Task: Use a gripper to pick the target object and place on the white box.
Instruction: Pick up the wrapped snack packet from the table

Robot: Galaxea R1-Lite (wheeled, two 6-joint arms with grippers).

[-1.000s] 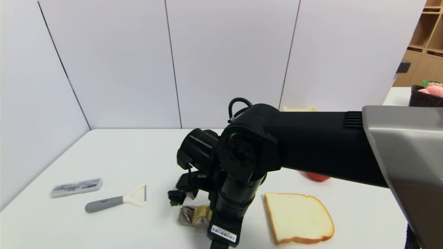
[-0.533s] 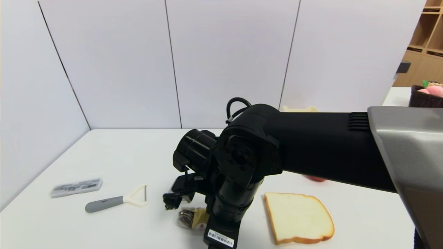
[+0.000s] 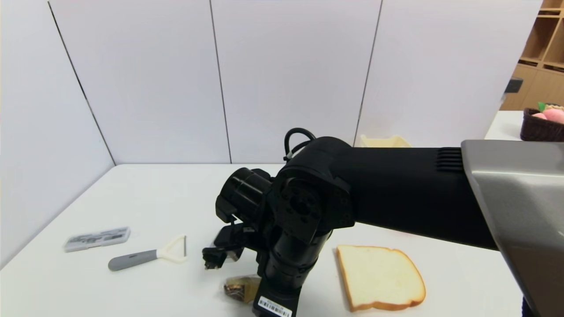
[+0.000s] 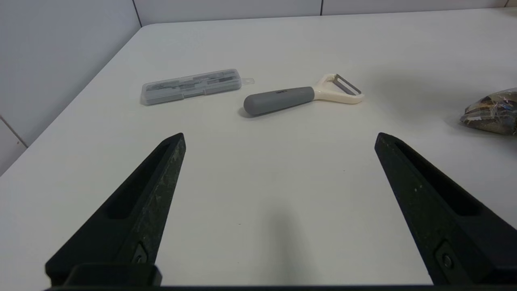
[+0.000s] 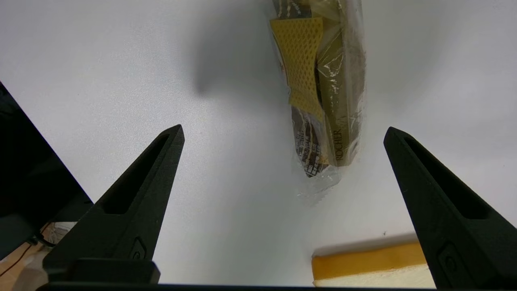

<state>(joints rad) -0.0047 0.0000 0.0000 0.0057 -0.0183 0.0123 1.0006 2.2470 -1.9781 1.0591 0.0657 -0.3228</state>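
While the right tool (image 5: 282, 135) hangs spread above the table (image 3: 145, 198), the chocolate pack (image 5: 321, 89) lies just ahead of its tips, untouched

Seen from the right wrist, the pack's long axis runs away from the tool, roughly across the line between the two fingers, so closing would likely pinch its narrow width; the left tool (image 4: 278, 139), also spread and empty, is farther off, and the white box (image 3: 385, 141) sits behind the right arm, near the wall

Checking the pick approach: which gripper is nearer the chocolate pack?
Right. The right gripper hangs open just above the chocolate pack; the left gripper sits open well off to its side.
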